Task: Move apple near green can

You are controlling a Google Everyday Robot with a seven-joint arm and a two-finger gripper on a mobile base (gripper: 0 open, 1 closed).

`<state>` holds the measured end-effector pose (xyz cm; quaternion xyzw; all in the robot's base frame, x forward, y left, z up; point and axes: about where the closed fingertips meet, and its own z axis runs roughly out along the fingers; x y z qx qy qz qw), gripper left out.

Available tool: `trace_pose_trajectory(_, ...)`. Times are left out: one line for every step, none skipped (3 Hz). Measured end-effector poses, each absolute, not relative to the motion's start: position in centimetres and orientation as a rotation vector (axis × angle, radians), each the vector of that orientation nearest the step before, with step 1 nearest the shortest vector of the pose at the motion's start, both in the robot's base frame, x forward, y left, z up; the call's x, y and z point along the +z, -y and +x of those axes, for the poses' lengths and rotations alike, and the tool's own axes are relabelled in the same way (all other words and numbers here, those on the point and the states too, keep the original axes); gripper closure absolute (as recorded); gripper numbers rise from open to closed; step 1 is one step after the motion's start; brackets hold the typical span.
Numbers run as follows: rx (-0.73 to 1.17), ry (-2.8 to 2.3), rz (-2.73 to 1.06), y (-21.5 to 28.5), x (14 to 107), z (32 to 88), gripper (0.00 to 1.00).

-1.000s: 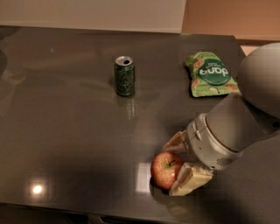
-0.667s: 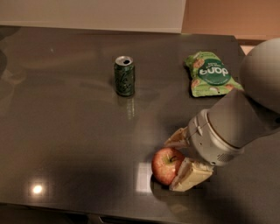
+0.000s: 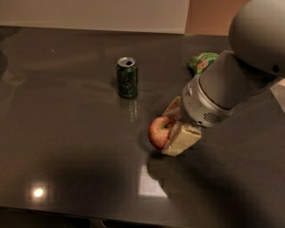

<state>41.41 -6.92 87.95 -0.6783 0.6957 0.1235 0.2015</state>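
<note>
The apple point(image 3: 158, 132), round and red with yellowish patches, is clenched between the two pale, cream-coloured fingers point(image 3: 181, 139) of the gripper point(image 3: 170, 130). One finger lies along its lower right side and the other shows behind its upper right edge. It hangs near the middle of the dark, glossy table point(image 3: 67, 133), a little right of centre. A shadow pools just under and to the left of it, and the apple hangs just above the surface.

The small dark green can point(image 3: 127, 77) with a silver top stands upright up and to the left of the apple, apart from it. The stretch of tabletop between them carries the can's faint reflection.

The thick grey arm point(image 3: 222, 87) comes in from the upper right corner and slopes down to the gripper, filling much of that side. It covers most of a flat light green snack bag point(image 3: 202, 61), of which only the left end peeks out beside the arm, well to the right of the can.

Nearer the front edge, a pale rectangular patch of light point(image 3: 151, 182) lies just below the apple. A small bright round glint point(image 3: 38, 192) shines at the lower left. A pale wall point(image 3: 89, 13) runs along the table's far edge.
</note>
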Motion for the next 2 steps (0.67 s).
trace_pose_trajectory(0.326, -2.007, -1.802, 5.8, 89.0, 46.1, 1.00)
trace_pose_trajectory(0.299, -2.060, -1.720, 4.4, 88.9, 50.5, 1.00)
